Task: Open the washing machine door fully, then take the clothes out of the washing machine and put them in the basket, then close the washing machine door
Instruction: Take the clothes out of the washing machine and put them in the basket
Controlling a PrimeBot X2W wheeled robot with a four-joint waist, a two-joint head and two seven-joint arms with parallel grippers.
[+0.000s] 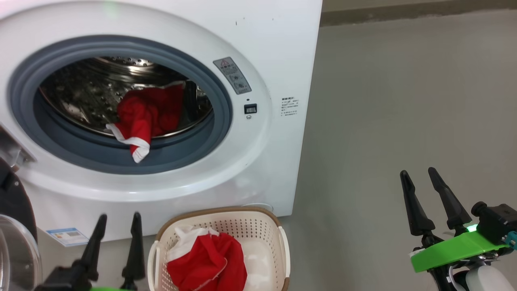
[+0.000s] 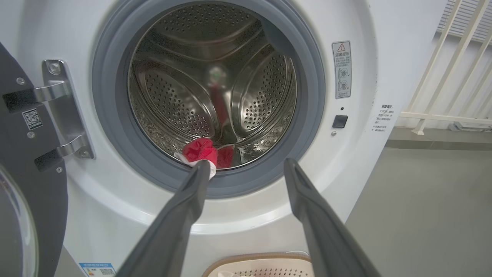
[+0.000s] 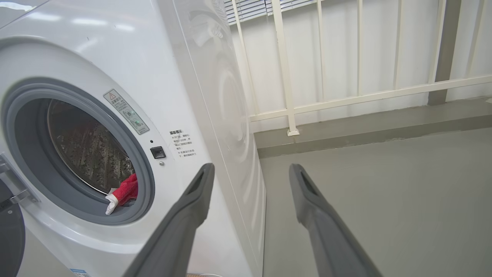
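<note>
Red fabric clothes [image 1: 147, 117]: soft, light, floppy, so pinch a bunched fold, prob. the white-trimmed cuff [image 1: 139, 151] drooping over the grey rubber ring [image 1: 121, 163] at the steel drum's [image 1: 80, 93] near lip. Another piece lies in the perforated plastic basket [image 1: 218, 212], near side of the washing machine [image 1: 274, 48]. Left gripper [image 1: 120, 215] & right gripper [image 1: 418, 171] both spread, empty.

The big white boxy washing machine [image 1: 278, 48] has its round black-rimmed glass door [image 1: 16, 210] swung out at its left. One red fabric garment with white trim [image 1: 147, 113] lies in the perforated steel drum [image 1: 80, 93], an end draped forward over the grey rubber ring [image 1: 181, 157]. The cream perforated plastic basket [image 1: 220, 212] sits before the machine, below the opening, another red garment [image 1: 210, 262] inside.
</note>
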